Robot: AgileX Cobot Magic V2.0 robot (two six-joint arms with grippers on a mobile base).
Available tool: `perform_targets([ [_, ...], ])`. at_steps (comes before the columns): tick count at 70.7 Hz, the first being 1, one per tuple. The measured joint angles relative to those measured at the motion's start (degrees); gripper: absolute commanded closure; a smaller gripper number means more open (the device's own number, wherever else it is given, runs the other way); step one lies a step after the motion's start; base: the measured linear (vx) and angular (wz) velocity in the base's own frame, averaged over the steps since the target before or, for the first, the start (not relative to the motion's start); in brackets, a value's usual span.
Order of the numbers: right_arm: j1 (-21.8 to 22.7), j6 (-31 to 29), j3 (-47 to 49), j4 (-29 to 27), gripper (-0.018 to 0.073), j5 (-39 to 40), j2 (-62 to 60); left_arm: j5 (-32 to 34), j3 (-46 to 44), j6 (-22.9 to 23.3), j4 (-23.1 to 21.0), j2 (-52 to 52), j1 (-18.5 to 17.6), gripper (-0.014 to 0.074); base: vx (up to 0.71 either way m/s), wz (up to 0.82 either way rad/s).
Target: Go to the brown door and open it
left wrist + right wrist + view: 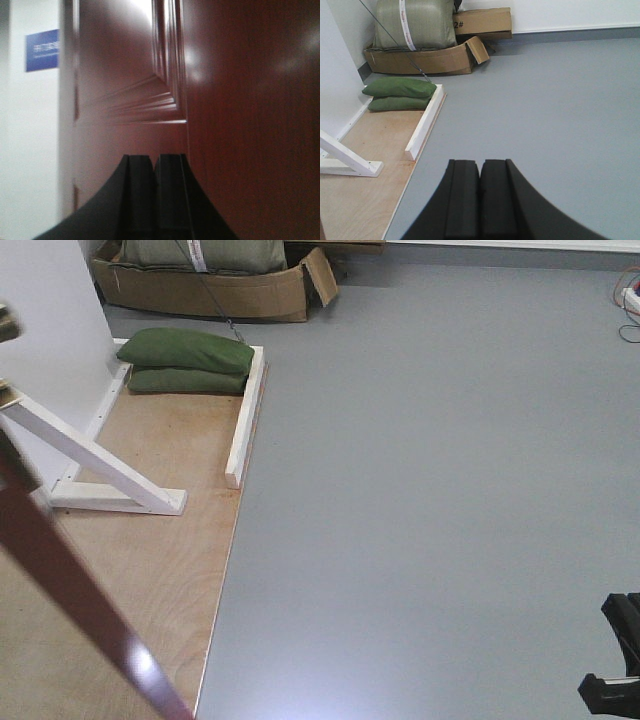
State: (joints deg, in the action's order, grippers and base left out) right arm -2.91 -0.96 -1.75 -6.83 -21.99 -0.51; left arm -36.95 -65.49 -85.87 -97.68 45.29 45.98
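- brown door (240, 125) fills the left wrist view: glossy red-brown face, raised panel moulding (165, 95) just ahead of left pincer (154, 165). In front view it's only a dark red strip slanting across the lower-left corner, above plywood base (150, 540).
- left pincer: fingers pressed together, nothing held. V. close to door face, can't tell if touching.
- right pincer (480, 170): also pressed together, empty, over grey floor (545, 100), well apart from door.
- Judgement: door looks partly swung. Likely step = pushing it w/ the closed left pincer. Handle not in wrist view.
- Risk 1: glossy face, so tip could slide sideways, ride onto the moulding, scrape the finish or lose the push.
- Risk 2: white support beams (90, 455) and low white rail (245, 420) sit on the plywood. Base rolling fwd could clip the rail.
- Risk 3: rig is only weighted by green sandbags (185, 360). Too hard a push may shift the frame.
- Risk 4: door edge is close to front cam, so a rebound could hit the robot.
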Motion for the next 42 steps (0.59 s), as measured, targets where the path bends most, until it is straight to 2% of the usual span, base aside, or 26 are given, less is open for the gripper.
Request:
perform_targets([
  [12,0.0,0.0,0.0,0.0,0.0559,0.0,0.0,-2.08,0.0,3.1,0.24,1.18,-8.81,0.058,0.0,0.0],
  [22,0.0,0.0,0.0,0.0,0.0559,0.0,0.0,-0.82,0.0,3.49,0.41,3.36,-20.03,0.058,0.0,0.0],
  [32,0.0,0.0,0.0,0.0,0.0559,0.0,0.0,7.62,0.32,3.13,0.41,5.62,-32.92,0.058,0.0,0.0],
  [42,0.0,0.0,0.0,0.0,0.0559,0.0,0.0,22.87,2.8,0.05,-0.2,6.73,-44.75,0.058,0.0,0.0],
])
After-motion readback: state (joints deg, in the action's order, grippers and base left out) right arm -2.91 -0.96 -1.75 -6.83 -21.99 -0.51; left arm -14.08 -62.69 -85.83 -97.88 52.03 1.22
